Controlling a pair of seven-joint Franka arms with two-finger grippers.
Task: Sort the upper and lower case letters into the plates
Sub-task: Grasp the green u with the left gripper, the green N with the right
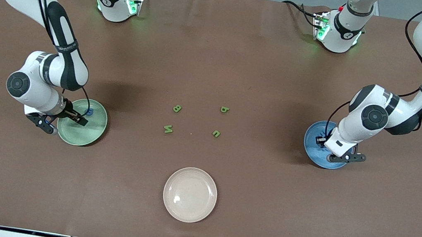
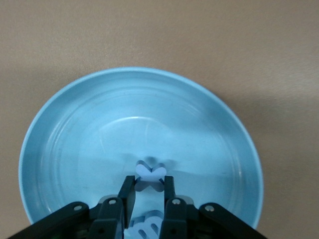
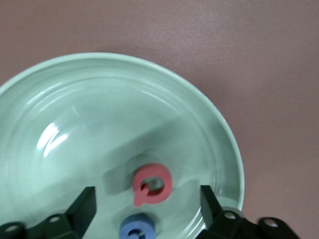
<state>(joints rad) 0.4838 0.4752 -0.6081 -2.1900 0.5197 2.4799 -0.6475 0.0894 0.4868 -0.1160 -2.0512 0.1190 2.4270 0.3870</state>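
The blue plate (image 1: 312,151) lies at the left arm's end of the table. My left gripper (image 2: 148,179) is low in this blue plate (image 2: 75,129) and shut on a pale blue letter x (image 2: 150,172); another pale blue letter (image 2: 145,227) lies in the plate under the hand. The pale green plate (image 1: 88,133) lies at the right arm's end. My right gripper (image 3: 147,192) is wide open just above this green plate (image 3: 99,99), over a red letter Q (image 3: 152,184) and a blue letter (image 3: 137,228). Several green letters lie on the table between the plates, among them a B (image 1: 177,108) and a b (image 1: 224,109).
Two more green letters, an N (image 1: 168,129) and a small curved one (image 1: 216,133), lie nearer the front camera than the B and b. A cream-beige plate (image 1: 190,194) sits empty near the front edge. The table is covered in brown cloth (image 1: 220,53).
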